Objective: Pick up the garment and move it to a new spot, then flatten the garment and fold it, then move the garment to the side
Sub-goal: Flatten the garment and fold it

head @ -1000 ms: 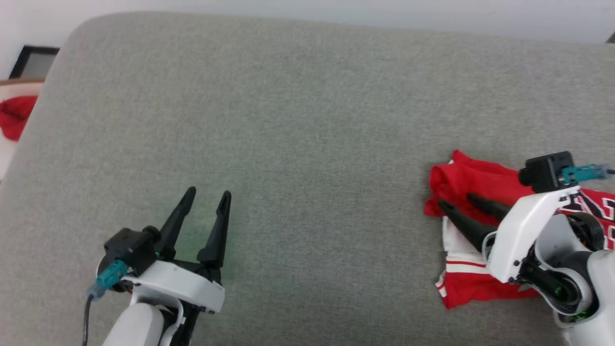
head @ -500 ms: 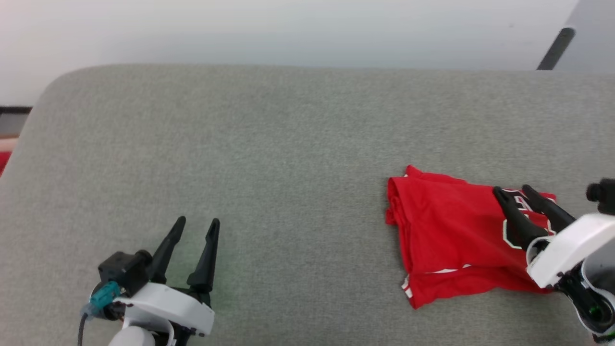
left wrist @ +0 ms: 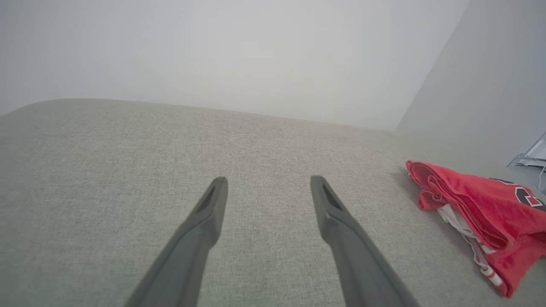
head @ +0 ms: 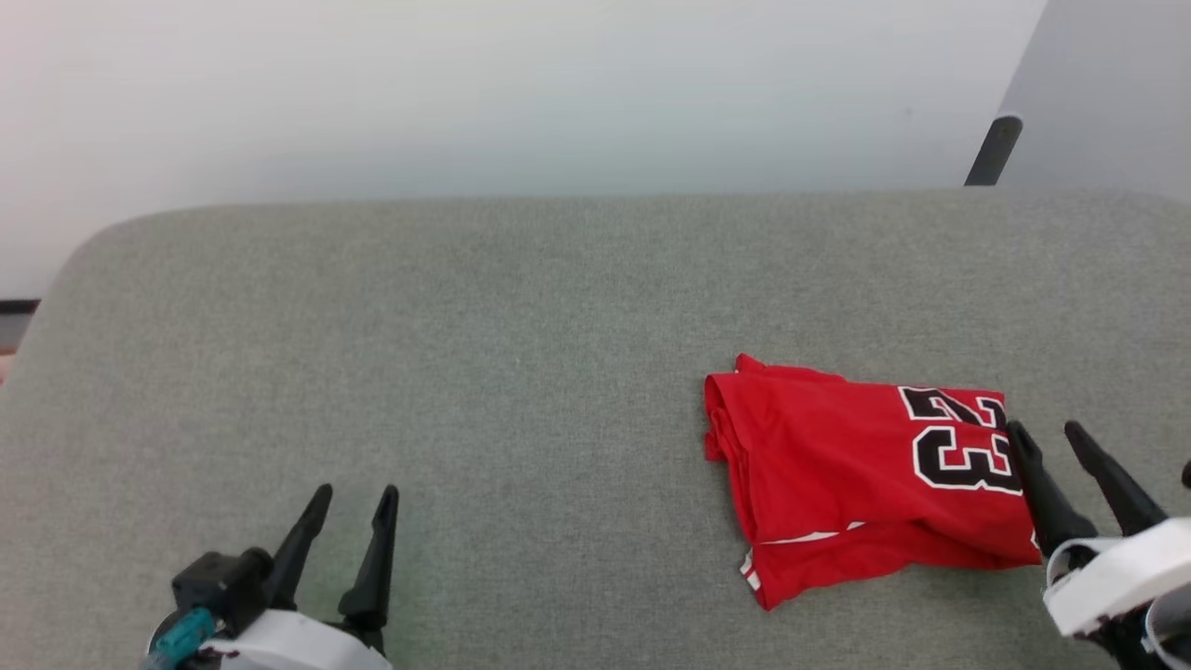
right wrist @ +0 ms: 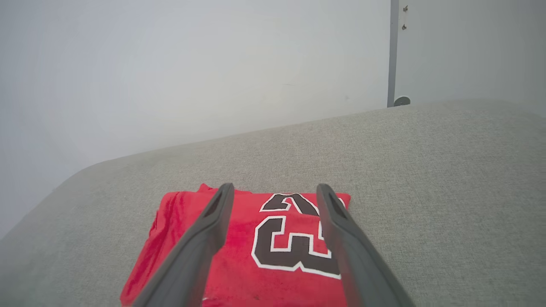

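Observation:
The garment (head: 837,470), a bright red jersey with a black white-outlined "23", lies folded on the grey cushion (head: 521,372) at the right, white trim peeking from its lower layers. My right gripper (head: 1047,431) stands open just off its right edge, holding nothing. In the right wrist view the garment (right wrist: 239,256) lies below that gripper (right wrist: 275,187), fingers spread above the number. My left gripper (head: 356,491) is open over bare cushion at the lower left. In the left wrist view, that gripper (left wrist: 268,180) is empty and the garment (left wrist: 477,219) lies off to the right.
A pale wall (head: 521,93) rises behind the cushion's far rounded edge. A dark post (head: 992,149) stands at the back right by a grey panel (head: 1107,93). Bare cushion spreads left of the garment.
My right gripper has drawn back off the garment to its right edge, uncovering the "23". The head camera has tilted up, so the whole picture has shifted. The left gripper has stayed open.

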Motion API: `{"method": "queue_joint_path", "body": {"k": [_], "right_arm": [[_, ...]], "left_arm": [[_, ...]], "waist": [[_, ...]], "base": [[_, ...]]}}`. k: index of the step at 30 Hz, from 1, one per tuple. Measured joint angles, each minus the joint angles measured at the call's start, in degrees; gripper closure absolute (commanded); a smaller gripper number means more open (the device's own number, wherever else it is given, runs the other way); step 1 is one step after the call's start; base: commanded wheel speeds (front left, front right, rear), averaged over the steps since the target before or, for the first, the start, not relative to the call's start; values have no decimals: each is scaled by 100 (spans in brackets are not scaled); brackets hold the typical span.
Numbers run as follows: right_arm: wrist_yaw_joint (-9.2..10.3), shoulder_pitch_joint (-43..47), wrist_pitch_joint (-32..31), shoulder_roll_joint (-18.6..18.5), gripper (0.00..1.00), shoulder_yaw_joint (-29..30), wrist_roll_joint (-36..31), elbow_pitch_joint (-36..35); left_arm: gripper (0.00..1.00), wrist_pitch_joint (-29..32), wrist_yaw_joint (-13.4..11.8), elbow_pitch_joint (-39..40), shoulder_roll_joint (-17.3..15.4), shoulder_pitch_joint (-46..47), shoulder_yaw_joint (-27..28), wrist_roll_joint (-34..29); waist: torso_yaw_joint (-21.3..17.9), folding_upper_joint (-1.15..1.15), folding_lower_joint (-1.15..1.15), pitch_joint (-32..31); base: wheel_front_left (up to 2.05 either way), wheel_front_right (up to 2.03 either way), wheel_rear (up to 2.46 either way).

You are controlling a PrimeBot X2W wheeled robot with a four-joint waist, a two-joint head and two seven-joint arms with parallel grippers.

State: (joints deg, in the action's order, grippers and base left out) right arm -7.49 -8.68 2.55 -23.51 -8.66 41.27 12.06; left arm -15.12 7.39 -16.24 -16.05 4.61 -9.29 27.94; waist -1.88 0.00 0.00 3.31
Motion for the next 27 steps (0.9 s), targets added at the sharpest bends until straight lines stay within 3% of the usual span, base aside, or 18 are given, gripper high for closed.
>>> {"method": "queue_joint_path", "body": {"k": [12, 27], "right_arm": [[-1, 769, 422, 121, 0, 204, -495, -439], [-1, 1625, 199, 627, 0, 1047, -949, -1384]], "left_arm": [[0, 0, 0, 465, 102, -621, 220, -430], [0, 0, -9, 1177, 280, -1333, 635, -709]], "waist": [[30, 0, 0, -375], [159, 0, 0, -475]], "base": [[0, 0, 0], [0, 0, 0]]}}
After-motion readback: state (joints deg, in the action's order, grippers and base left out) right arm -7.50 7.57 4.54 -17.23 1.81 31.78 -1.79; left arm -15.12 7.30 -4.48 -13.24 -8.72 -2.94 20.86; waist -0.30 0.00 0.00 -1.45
